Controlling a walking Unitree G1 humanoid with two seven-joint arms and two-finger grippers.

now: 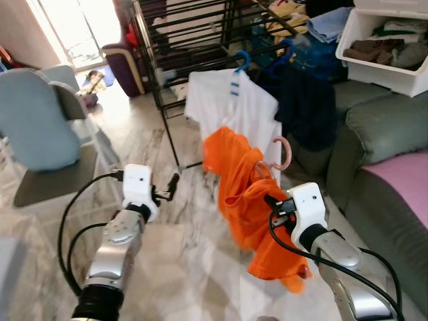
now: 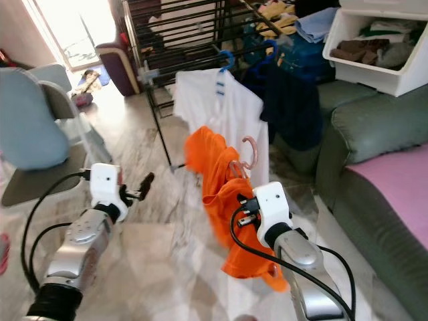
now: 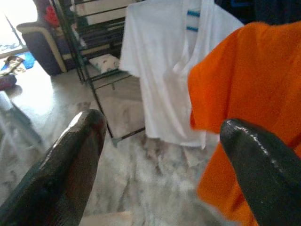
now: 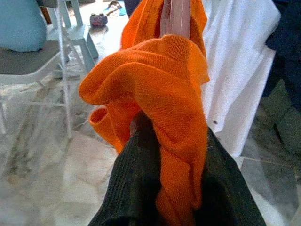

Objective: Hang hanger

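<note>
Left arm raised forward, left gripper [image 1: 172, 186] fingers spread apart, nothing between them. Right arm raised forward, right gripper [image 4: 169, 155] fingers pinched together on orange shirt [image 4: 160, 80]

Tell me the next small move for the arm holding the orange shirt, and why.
Probably raise the right gripper up and forward toward the black drying rack. It is shut on the orange shirt with the pink hanger, whose hook sits below the rail where the white shirt hangs. The left gripper is open beside it.
</note>
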